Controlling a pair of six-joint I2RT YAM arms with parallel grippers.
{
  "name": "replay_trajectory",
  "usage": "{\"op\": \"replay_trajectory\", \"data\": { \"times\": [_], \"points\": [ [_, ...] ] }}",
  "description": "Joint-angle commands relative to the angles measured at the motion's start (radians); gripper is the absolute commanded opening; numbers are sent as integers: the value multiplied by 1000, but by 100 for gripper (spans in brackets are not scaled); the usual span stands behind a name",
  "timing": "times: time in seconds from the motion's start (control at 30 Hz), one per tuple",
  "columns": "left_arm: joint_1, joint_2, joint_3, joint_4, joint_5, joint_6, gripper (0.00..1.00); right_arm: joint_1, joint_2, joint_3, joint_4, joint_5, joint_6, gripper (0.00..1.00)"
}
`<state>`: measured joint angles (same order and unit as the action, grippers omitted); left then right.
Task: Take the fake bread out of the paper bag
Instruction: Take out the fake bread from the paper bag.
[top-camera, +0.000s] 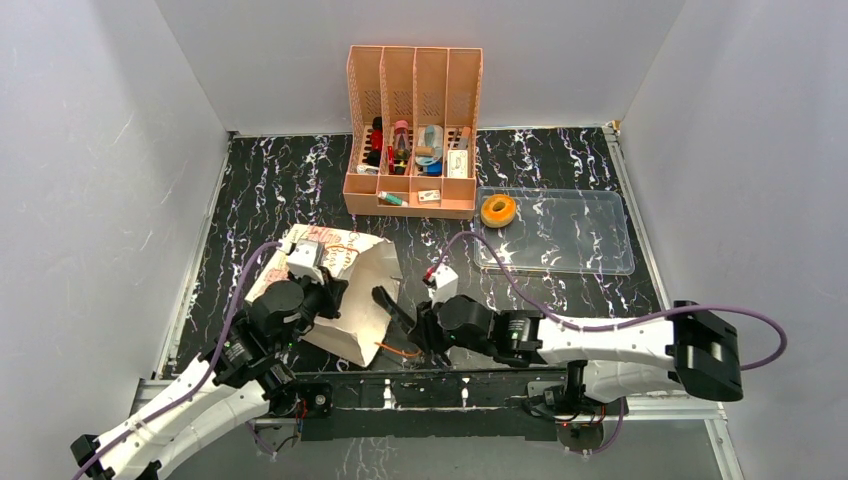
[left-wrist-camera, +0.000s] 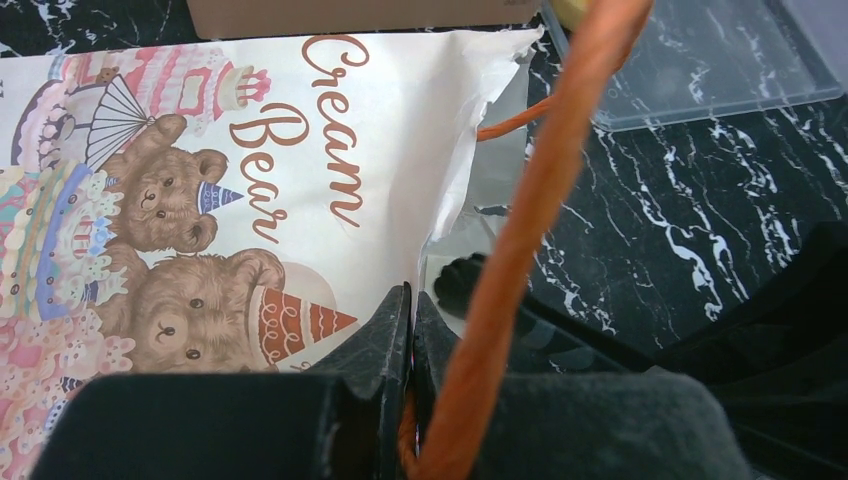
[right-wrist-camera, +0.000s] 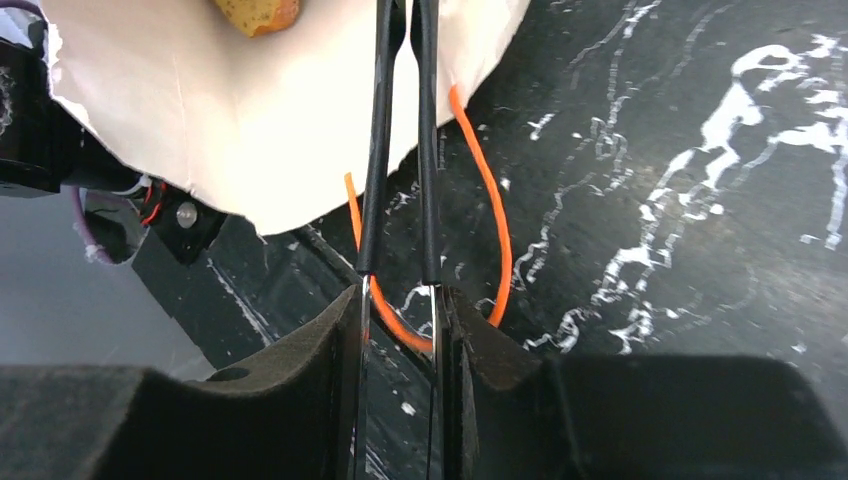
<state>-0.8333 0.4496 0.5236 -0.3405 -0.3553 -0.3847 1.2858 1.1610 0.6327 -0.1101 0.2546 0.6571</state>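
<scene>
I see the cream paper bag (top-camera: 365, 290) on its side at 8 o'clock, bear print up, mouth open toward 3 o'clock, its orange cord handle (right-wrist-camera: 495, 200) trailing out. One golden-brown ring (top-camera: 498, 210) lies well apart at 1 o'clock. Another golden piece (right-wrist-camera: 255, 12) shows against the bag's pale paper.

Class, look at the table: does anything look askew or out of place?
Yes: the paper bag lies tipped on its side rather than standing, mouth open sideways, with one orange handle trailing loose on the table.
</scene>
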Motion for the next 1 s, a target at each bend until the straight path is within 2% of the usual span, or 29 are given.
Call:
{"op": "replay_trajectory", "data": {
  "times": [0.0, 0.33, 0.57, 0.97],
  "points": [
    [-1, -45, 10, 60, 79, 9, 0, 6, 96, 69, 187, -53, 23, 27],
    [-1, -7, 55, 40, 169, 16, 0, -65, 304, 190, 300, -145, 104, 31],
    [-1, -32, 39, 45, 196, 2, 0, -183, 359, 153, 468, -342, 256, 35],
    [0, -60, 28, 49, 208, 1, 0, -268, 435, 159, 614, -509, 437, 40]
  ]
}}
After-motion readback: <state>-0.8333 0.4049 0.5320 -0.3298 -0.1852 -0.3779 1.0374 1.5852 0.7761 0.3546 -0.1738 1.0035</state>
